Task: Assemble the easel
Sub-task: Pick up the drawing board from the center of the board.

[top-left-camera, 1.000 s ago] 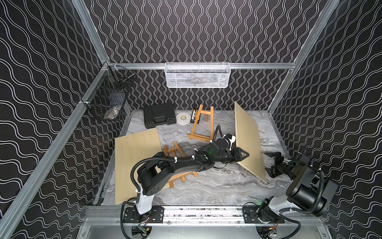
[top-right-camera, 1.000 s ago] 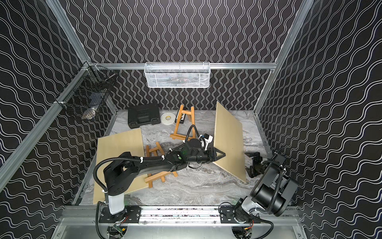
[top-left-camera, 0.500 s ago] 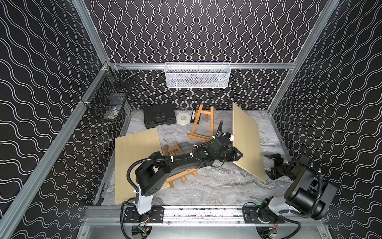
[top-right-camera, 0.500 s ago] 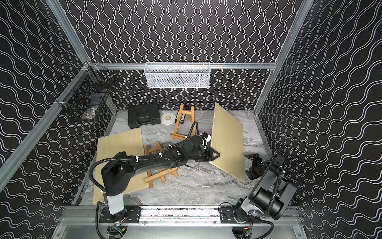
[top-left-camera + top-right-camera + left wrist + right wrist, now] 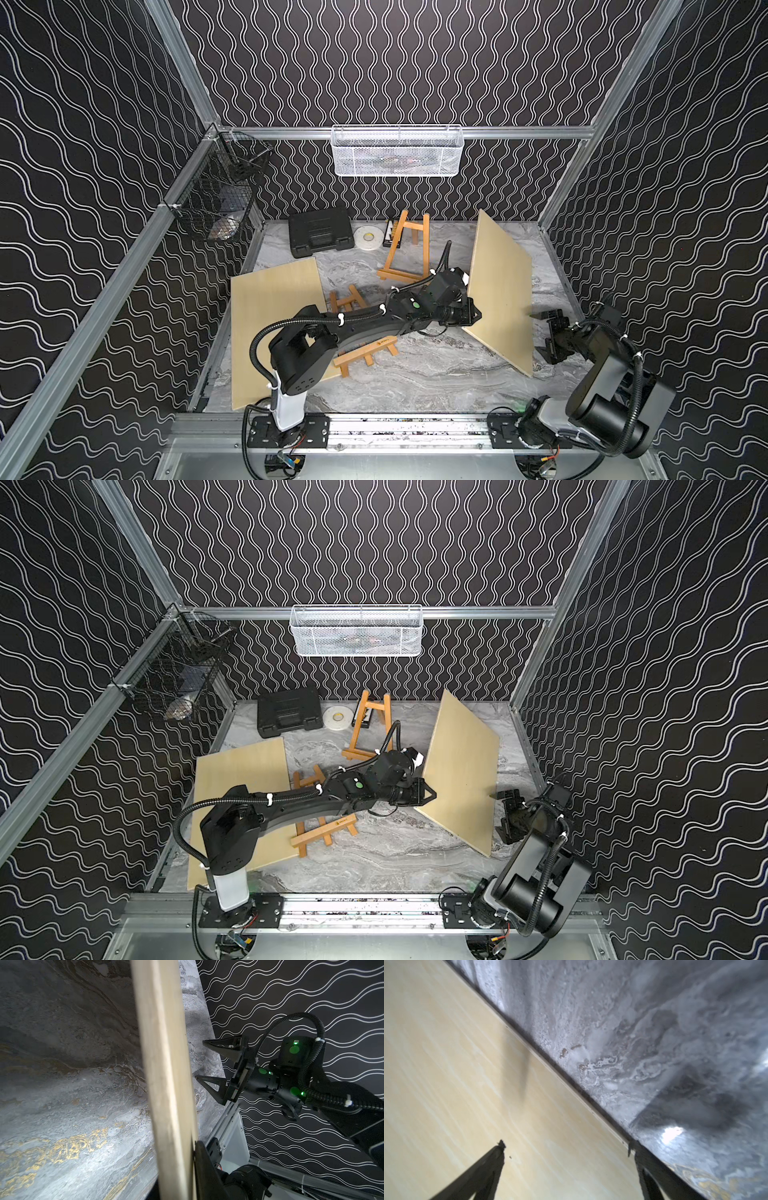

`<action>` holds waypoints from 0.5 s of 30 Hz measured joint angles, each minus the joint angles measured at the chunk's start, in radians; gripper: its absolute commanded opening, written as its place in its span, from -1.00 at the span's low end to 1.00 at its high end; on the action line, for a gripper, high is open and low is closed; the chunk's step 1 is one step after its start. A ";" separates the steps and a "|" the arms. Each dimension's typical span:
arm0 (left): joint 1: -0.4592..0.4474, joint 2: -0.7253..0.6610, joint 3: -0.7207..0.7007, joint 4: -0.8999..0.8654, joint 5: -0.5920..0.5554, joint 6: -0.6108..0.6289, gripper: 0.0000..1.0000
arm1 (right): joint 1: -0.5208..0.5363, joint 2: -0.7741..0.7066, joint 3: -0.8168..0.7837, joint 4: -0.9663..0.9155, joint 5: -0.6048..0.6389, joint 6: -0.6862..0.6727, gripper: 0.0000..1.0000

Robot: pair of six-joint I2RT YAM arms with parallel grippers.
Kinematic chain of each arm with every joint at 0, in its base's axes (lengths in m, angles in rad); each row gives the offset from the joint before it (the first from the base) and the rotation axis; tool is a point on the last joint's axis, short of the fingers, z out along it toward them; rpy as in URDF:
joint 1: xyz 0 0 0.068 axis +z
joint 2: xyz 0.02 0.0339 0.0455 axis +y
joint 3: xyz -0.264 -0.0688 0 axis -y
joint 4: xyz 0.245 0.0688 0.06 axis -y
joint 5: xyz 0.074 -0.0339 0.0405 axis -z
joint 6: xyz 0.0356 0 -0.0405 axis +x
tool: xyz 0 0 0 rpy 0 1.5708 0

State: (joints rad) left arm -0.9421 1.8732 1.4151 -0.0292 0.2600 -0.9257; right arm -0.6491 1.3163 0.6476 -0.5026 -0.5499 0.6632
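Currently on table (image 5: 415, 386), grey marble w/ gold veins. Item 1: tilted board (image 5: 503, 291) (image 5: 461, 766), pale ply, right of ctr; left edge raised, near-right corner down at table level. Left gripper (image 5: 473, 314) (image 5: 430, 793): jaws closed tight on that raised edge, arm stretched across mid-table; left wrist view shows tilted board (image 5: 164, 1076) edge-on w/ one finger (image 5: 204, 1167) pressed to it. Right gripper (image 5: 542, 334) (image 5: 500, 812) (image 5: 200, 1059) (image 5: 566, 1147): jaws spread to full width, nothing held, just beside the board's right edge; right wrist view has one fingertip (image 5: 496, 1155) over face of tilted board (image 5: 446, 1064), other at the rim, contact unclear. Item 2: standing easel (image 5: 405, 249) (image 5: 370, 725), orange wood, upright at back, between tape roll (image 5: 367, 239) (image 5: 337, 717) and tilted board, apart from both. Item 3: flat easel (image 5: 365, 353) (image 5: 324, 831), same wood, lying on table under left arm, part hidden, just beside flat board (image 5: 270, 324) (image 5: 237, 779). Flat board: pale ply, lying flat on left side of table, near corner behind left arm base. Misc. at back wall: black case (image 5: 320, 232) (image 5: 289, 712), closed, left of tape roll; small dark item behind standing easel, too small to ID. Fixtures: white mesh basket (image 5: 397, 151) (image 5: 357, 631) on back rail, contents unclear; black wire basket (image 5: 216, 199) (image 5: 174, 679) on left rail, shiny item inside.
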 measured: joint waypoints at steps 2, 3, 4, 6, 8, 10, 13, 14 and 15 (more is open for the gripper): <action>0.000 -0.006 0.013 -0.025 -0.003 0.018 -0.96 | 0.022 -0.017 0.002 -0.008 0.012 0.008 1.00; 0.000 -0.009 0.020 -0.039 -0.005 0.032 -1.00 | 0.034 -0.027 0.005 -0.012 0.017 0.011 1.00; 0.000 -0.011 0.030 -0.051 -0.007 0.043 -1.00 | 0.050 -0.040 0.010 -0.015 0.026 0.022 1.00; 0.000 -0.011 0.050 -0.077 -0.011 0.069 -1.00 | 0.089 -0.072 0.023 -0.016 0.048 0.035 1.00; 0.000 -0.011 0.073 -0.103 -0.014 0.100 -1.00 | 0.142 -0.106 0.046 -0.021 0.074 0.058 1.00; 0.000 -0.011 0.095 -0.127 -0.015 0.128 -1.00 | 0.185 -0.132 0.074 -0.030 0.100 0.076 1.00; 0.000 -0.011 0.141 -0.183 -0.021 0.182 -1.00 | 0.226 -0.159 0.124 -0.055 0.134 0.090 1.00; 0.001 -0.011 0.157 -0.203 -0.021 0.203 -1.00 | 0.239 -0.167 0.144 -0.064 0.145 0.093 1.00; 0.001 -0.011 0.172 -0.221 -0.022 0.225 -1.00 | 0.249 -0.174 0.161 -0.075 0.155 0.097 1.00</action>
State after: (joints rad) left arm -0.9409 1.8622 1.5871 -0.2501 0.2379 -0.7010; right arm -0.4004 1.1423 0.8089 -0.5777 -0.3946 0.7601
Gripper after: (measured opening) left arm 0.147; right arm 0.999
